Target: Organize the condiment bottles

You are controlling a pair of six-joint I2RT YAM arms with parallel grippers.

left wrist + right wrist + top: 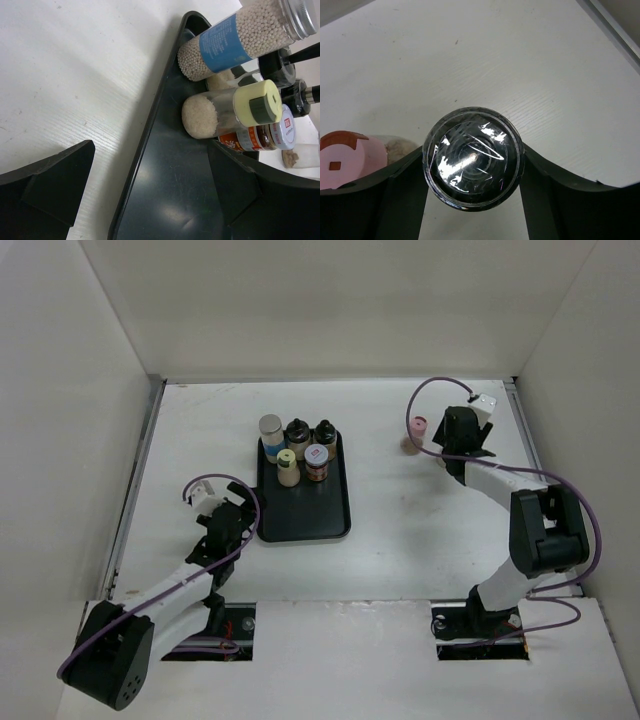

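Observation:
Five condiment bottles stand at the far end of the black tray (303,523): a white one with a blue band (271,427), two dark-capped ones (298,432), a cream-capped one (287,459) and a red-labelled one (318,455). At the back right, my right gripper (472,165) is shut on a black-capped bottle (472,157), both fingers (555,192) against its cap. A pink-capped bottle (417,428) stands just to its left, also in the right wrist view (342,157). My left gripper (150,150) is open, straddling the tray's left rim (150,131) with nothing held.
White walls enclose the table on three sides, with a metal strip (140,475) along the left edge. The near half of the tray (170,195) is bare. A purple cable (425,400) loops above the right wrist.

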